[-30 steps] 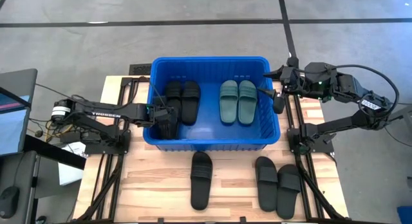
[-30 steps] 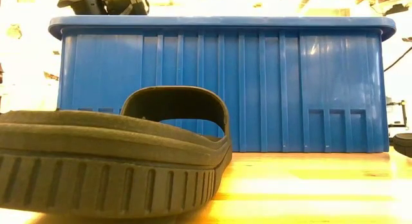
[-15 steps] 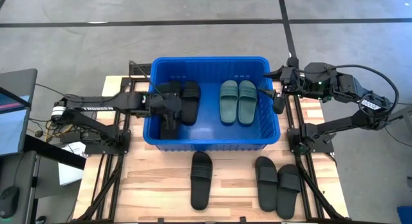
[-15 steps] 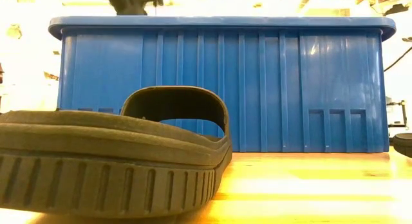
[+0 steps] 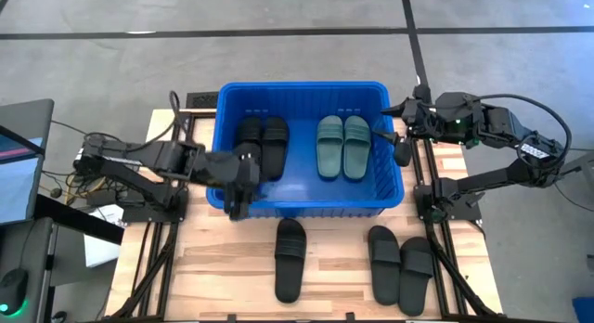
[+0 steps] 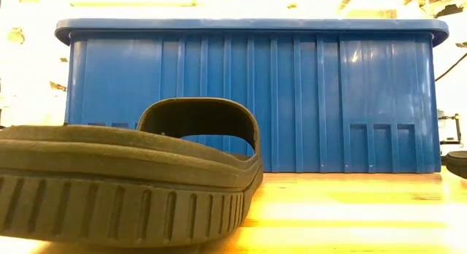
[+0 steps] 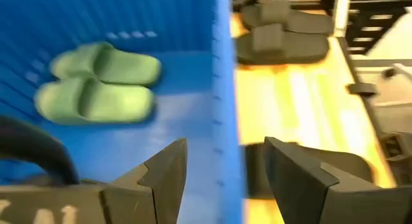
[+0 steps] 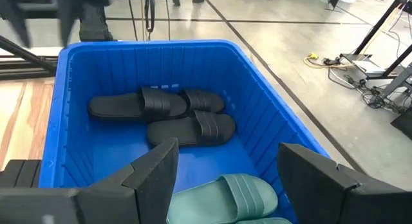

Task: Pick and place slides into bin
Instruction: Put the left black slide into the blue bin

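You have one blue bin [image 5: 302, 84] on one wooden table [image 5: 223, 258], and eight slides in all: six black and two teal-green. Count five inside the bin. Three of those are black, best seen from the right wrist view: two side by side [image 8: 138, 105] [image 8: 203, 100] and a third [image 8: 193, 129] just beside them. The other two are the teal-green pair [image 5: 330, 147] [image 5: 357, 147], lying next to each other. That leaves you three black slides out on the table: one alone [image 5: 290, 258], and two close together [image 5: 383, 256] [image 5: 418, 270]. No teal-green slide lies on the table.
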Controlling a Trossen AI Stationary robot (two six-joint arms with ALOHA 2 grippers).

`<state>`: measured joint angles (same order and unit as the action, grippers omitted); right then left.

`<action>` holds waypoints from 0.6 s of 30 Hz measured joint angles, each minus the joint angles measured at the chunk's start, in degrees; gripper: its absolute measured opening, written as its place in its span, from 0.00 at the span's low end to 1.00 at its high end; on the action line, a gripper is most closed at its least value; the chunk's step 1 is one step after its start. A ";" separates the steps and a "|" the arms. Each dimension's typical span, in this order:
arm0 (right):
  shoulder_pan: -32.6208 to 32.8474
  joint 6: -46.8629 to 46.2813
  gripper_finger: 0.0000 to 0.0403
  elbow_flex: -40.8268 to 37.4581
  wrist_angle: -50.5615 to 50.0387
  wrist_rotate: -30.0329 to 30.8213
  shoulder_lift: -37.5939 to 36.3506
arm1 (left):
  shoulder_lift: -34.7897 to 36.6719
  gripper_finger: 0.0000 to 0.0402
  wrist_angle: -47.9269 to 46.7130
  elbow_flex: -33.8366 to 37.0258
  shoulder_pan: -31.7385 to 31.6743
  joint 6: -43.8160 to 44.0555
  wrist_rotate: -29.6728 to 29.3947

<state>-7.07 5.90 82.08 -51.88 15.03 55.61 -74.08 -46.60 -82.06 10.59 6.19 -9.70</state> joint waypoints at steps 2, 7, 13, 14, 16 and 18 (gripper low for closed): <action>0.00 0.50 0.62 0.00 0.00 0.01 0.00 | -0.01 0.48 0.56 1.49 2.94 3.67 -0.77; -0.54 2.38 0.62 0.00 0.62 -0.02 0.00 | -0.03 0.48 2.92 5.68 9.90 12.23 -4.02; -0.94 3.14 0.62 0.00 1.33 -0.04 0.00 | -3.95 0.48 11.49 11.11 16.95 18.29 -4.62; -0.95 3.14 0.62 0.00 1.33 -0.04 0.00 | -5.81 0.48 13.16 11.15 17.77 18.32 -4.54; -0.94 3.14 0.62 0.00 1.33 -0.15 0.00 | -9.67 0.48 14.72 11.18 19.30 17.64 -4.44; -0.81 3.12 0.62 0.00 1.33 -0.15 0.00 | -13.66 0.48 16.18 11.26 20.35 16.12 -4.47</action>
<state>-7.88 9.02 82.08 -50.54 14.87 55.61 -87.75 -30.42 -70.81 30.94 22.32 -14.17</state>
